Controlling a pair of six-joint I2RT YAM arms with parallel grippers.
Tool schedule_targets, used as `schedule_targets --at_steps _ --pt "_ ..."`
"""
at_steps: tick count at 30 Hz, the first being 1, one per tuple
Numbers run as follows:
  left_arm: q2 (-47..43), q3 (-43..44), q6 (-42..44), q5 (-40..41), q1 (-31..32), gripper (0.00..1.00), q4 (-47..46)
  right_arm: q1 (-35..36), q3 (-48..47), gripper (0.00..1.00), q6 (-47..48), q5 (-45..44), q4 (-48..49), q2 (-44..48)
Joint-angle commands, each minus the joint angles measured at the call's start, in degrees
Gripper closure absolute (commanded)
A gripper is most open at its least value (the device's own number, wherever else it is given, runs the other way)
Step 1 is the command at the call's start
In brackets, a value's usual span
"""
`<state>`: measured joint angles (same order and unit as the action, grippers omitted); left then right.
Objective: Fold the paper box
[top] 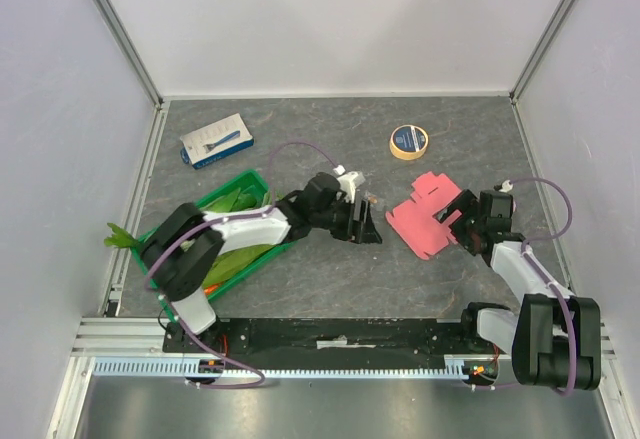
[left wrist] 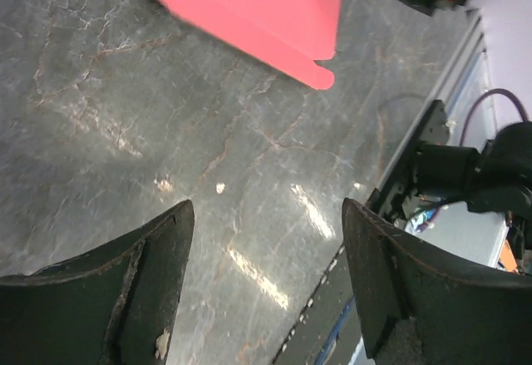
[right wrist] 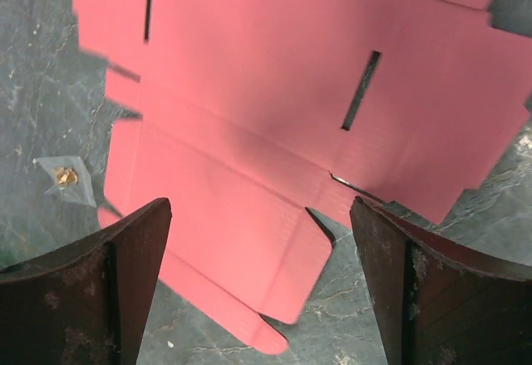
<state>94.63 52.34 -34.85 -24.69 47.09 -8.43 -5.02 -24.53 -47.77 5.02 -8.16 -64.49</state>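
From where I stand, the paper box (top: 425,216) is not yet a box at all: it is a flat pink-salmon cut-out, unfolded, lying on the dark marbled bench (top: 330,269) a little right of the middle, its notched flaps pointing toward the far wall. The right tool (top: 456,222) hangs at the card's right edge with its jaws spread wide and nothing pinched between them; whether a fingertip touches the card I cannot tell. In the right wrist view the card (right wrist: 274,115) fills the space ahead of that tool (right wrist: 259,215), showing two narrow slots, crease lines and a rounded tab near the bottom, and a small clear scrap (right wrist: 65,178) lies on the bench just beside its left edge. The left tool (top: 366,225) sits low near the centre of the bench, close to the card's left end but apart from it, jaws likewise parted and gripping nothing. Its own camera shows bare bench between its fingers (left wrist: 158,273), with the pink card (left wrist: 249,7) farther ahead. Behind the left arm stands a green crate (top: 262,175) of vegetables. A blue-and-white package (top: 216,140) lies at the far left, and a roll of tape (top: 409,142) lies beyond the card.
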Motion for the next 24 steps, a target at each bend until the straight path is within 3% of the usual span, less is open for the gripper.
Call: schedule_targets --at_steps 1,11,18,24 --pt "8.1 7.1 -4.3 3.0 1.2 0.23 -4.8 0.4 2.8 0.02 -1.5 4.2 -3.4 1.4" --pt "17.9 18.1 -8.7 8.3 1.3 0.26 -2.7 0.5 -0.2 0.02 6.4 0.3 -8.0 9.7" --pt "22.2 18.1 -24.4 13.6 1.4 0.32 -7.6 0.5 -6.3 0.02 10.0 -1.1 -12.4 15.3" --pt "26.6 19.3 -31.9 15.0 2.2 0.42 -12.5 0.5 -9.8 0.02 11.2 -1.1 -13.5 17.8"
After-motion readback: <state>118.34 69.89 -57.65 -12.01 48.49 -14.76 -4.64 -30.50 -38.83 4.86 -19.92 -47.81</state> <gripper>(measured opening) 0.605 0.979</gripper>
